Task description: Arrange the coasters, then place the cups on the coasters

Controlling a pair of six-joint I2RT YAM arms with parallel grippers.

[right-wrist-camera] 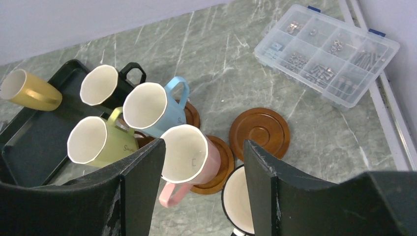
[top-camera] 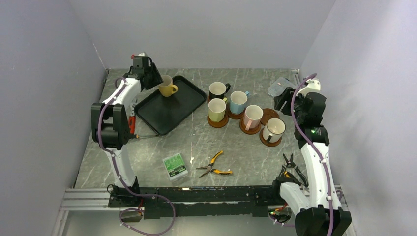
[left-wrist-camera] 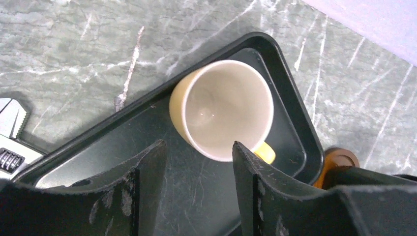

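The yellow-orange cup (top-camera: 167, 87) (left-wrist-camera: 221, 108) stands in the back corner of the black tray (top-camera: 167, 115). My left gripper (top-camera: 158, 82) (left-wrist-camera: 196, 143) is just left of it, open. Tray floor and part of the cup show between its fingers, and the right fingertip (left-wrist-camera: 241, 150) overlaps the cup's rim beside the handle. The yellow-green (top-camera: 217, 110), light blue (top-camera: 238, 102), pink (top-camera: 253, 117) and cream-white (top-camera: 273, 129) cups sit on brown coasters. The black cup (top-camera: 218, 91) stands behind them. One coaster (right-wrist-camera: 259, 132) is bare. My right gripper (top-camera: 281, 102) (right-wrist-camera: 202, 141) hangs open above the pink (right-wrist-camera: 189, 155) and cream-white cups.
A clear parts box (right-wrist-camera: 327, 54) lies at the back right. Yellow-handled pliers (top-camera: 214, 167), a green box (top-camera: 175, 165) and black pliers (top-camera: 290, 169) lie near the front. A wrench (left-wrist-camera: 10, 132) lies left of the tray, and another coaster (left-wrist-camera: 339, 160) peeks past its corner.
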